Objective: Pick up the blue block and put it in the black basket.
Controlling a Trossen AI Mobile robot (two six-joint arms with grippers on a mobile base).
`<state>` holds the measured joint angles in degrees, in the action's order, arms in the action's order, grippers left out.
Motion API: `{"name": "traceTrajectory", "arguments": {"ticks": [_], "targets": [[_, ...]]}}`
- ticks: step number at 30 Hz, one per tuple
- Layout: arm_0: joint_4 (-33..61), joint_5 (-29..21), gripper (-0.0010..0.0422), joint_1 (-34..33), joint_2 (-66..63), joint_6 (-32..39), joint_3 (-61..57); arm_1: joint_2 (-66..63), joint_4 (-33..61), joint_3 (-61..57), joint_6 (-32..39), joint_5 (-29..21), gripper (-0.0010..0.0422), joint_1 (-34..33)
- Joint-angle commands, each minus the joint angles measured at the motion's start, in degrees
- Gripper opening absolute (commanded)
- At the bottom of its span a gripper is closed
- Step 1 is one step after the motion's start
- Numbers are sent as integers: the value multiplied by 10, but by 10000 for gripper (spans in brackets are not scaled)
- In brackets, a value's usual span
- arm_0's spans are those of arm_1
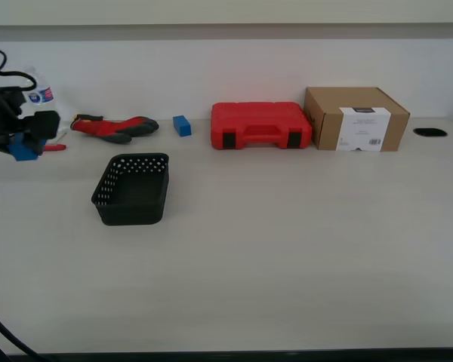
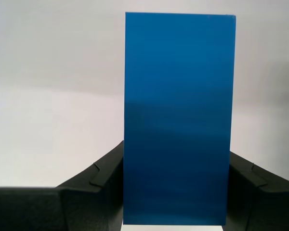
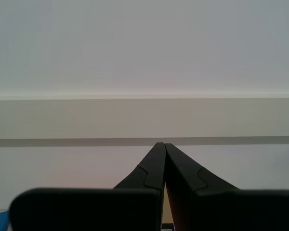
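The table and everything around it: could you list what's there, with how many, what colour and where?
black basket: one, black, on the table toward the exterior view's left
blue block: one, bright blue, held in my first gripper
small blue block: one, blue, at the table's back
gloves: red and grey, beside it
red case: one, red, at the back
cardboard box: one, brown, beside the case
my first gripper: black, clamping the block
my second gripper: black, shut, empty

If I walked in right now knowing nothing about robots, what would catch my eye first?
Probably the blue block, clamped upright in my first gripper at the exterior view's left edge. Next, the bright red case at the back of the table beside a cardboard box, and the empty black basket in front.
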<state>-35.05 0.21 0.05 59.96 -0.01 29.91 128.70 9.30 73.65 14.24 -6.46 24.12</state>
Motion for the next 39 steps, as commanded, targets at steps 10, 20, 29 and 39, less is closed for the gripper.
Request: {"name": "traceTrajectory", "arguments": {"ticks": [10, 20, 29, 39], "targets": [[-1, 1, 0, 0, 0, 0, 1, 1, -42, -61, -32, -59, 0, -97], [-1, 1, 0, 0, 0, 0, 1, 0, 24, -61, -53, -64, 200, -108], [-1, 1, 0, 0, 0, 0, 1, 0, 17, -61, -112, -30, 344, -176], [-1, 1, 0, 0, 0, 0, 1, 4, 2, -53, -17, -15, -4, -154]]}}
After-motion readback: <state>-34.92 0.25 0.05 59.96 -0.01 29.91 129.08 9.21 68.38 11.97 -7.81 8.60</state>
